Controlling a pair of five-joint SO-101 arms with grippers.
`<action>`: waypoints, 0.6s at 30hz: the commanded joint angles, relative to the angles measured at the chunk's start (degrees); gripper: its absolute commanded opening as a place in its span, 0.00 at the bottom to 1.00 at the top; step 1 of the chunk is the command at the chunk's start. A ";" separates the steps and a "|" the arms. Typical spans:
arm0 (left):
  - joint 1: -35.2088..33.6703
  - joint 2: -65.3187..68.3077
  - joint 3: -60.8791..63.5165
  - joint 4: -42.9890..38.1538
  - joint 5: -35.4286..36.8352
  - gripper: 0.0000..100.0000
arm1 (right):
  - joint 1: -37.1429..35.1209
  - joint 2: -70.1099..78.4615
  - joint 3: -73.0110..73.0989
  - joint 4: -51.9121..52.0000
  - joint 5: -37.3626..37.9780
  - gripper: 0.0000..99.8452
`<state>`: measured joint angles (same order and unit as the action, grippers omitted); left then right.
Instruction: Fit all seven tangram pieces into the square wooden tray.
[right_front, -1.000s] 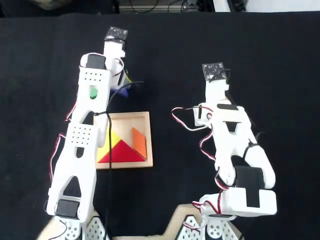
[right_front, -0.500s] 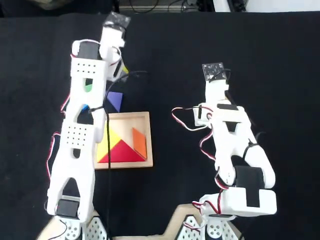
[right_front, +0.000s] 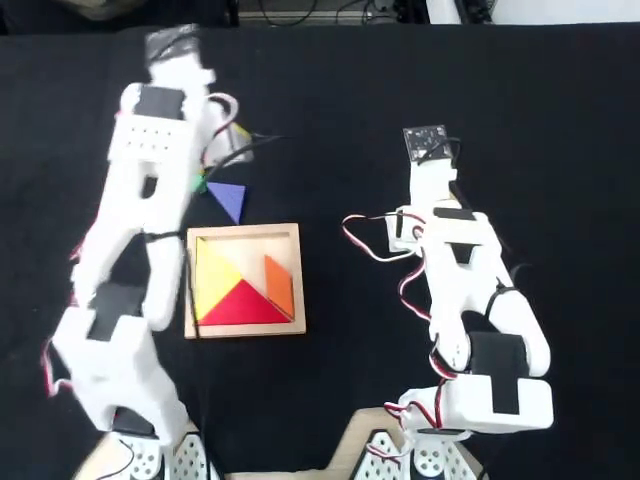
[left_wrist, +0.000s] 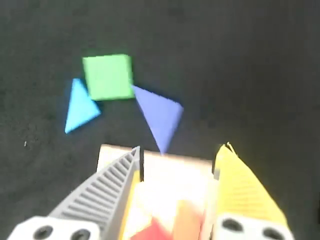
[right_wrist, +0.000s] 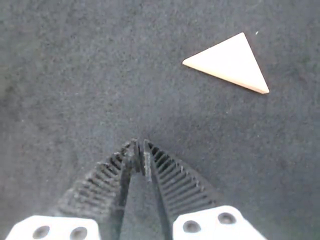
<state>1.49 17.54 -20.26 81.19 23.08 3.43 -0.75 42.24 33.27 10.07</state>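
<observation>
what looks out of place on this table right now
Nothing is damaged, but four pieces lie loose on the black cloth outside the wooden tray: green square, light blue triangle and dark blue triangle just beyond one edge, pale triangle ahead of the right gripper. The tray holds a yellow piece, red piece and orange piece.

Blk tbl cloth; cables behind.
</observation>
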 joint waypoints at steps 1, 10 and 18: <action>-3.47 -3.34 16.48 -16.79 9.76 0.24 | -0.88 -0.13 -2.68 0.09 -0.09 0.01; -1.19 4.92 13.85 -17.49 22.07 0.24 | -0.88 -0.13 -2.68 0.09 -0.09 0.01; 0.57 13.89 8.40 -18.20 30.51 0.24 | -0.88 -0.13 -2.68 0.09 -0.09 0.01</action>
<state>0.18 29.58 -6.81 64.31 48.84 3.43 -0.75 42.24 33.27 10.07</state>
